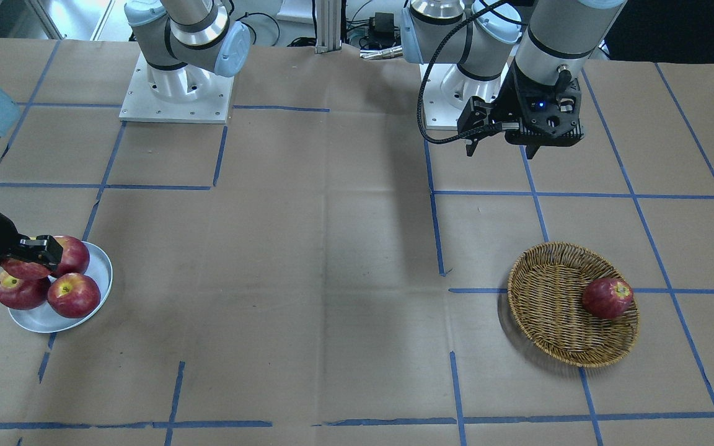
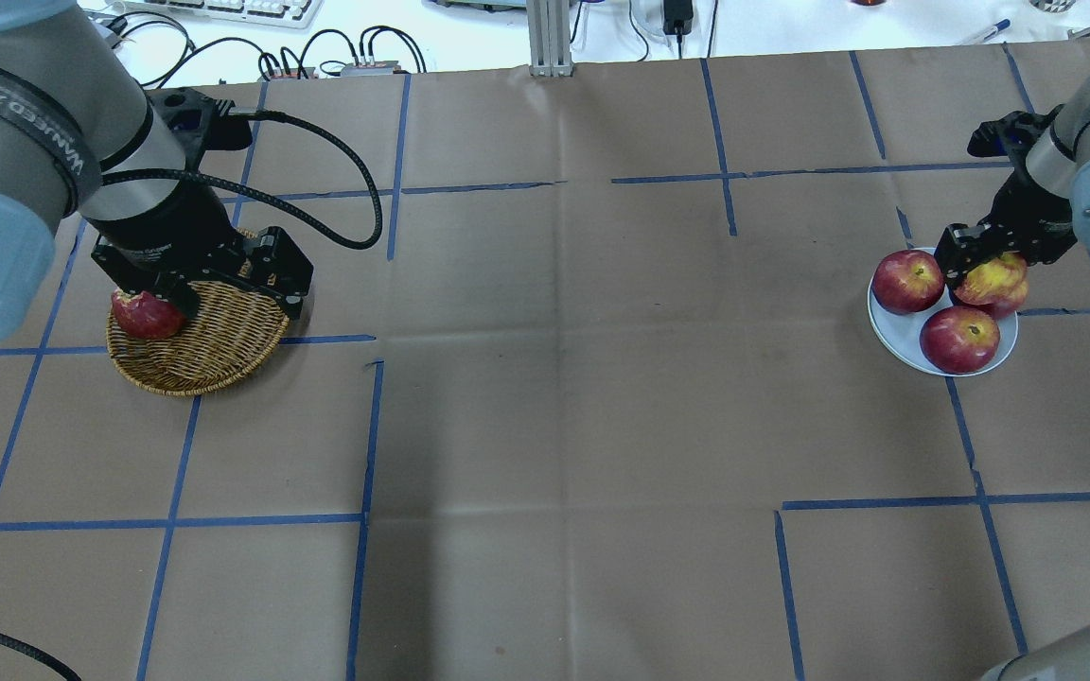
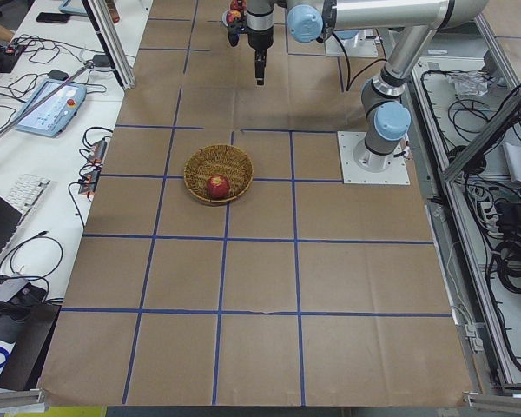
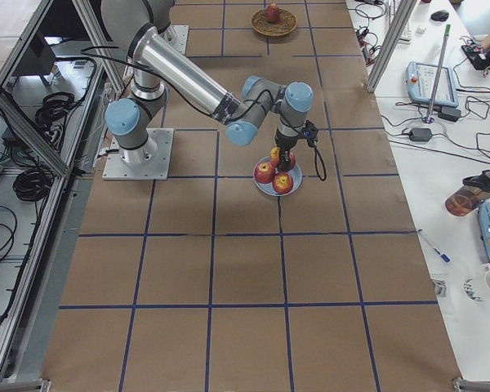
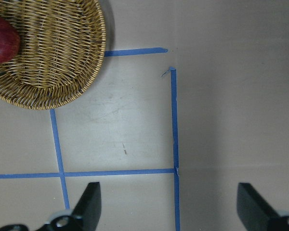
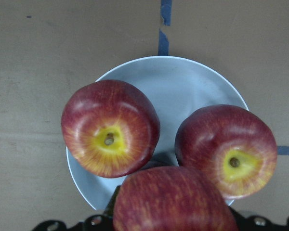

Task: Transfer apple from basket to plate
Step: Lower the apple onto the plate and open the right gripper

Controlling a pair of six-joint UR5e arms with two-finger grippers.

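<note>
My right gripper (image 2: 983, 267) is shut on the apple (image 2: 996, 277), pinkish-red with a yellow patch. It holds the apple just above the white plate (image 2: 893, 329). The wrist view shows the held apple (image 6: 173, 202) low over the plate (image 6: 183, 82). Two deep-red apples (image 6: 111, 134) (image 6: 226, 149) lie on the plate, and a third (image 1: 20, 292) shows partly under the held one. The wicker basket (image 1: 543, 291) holds one dark red apple (image 1: 607, 298). My left gripper (image 1: 502, 148) is open and empty, high above the table beside the basket (image 5: 58, 57).
The table is covered in brown paper with a grid of blue tape lines (image 1: 437, 229). Both arm bases (image 1: 177, 93) stand at the robot's edge. Off the table ends, in the side views, lie cables, a keyboard and teach pendants (image 3: 48, 95).
</note>
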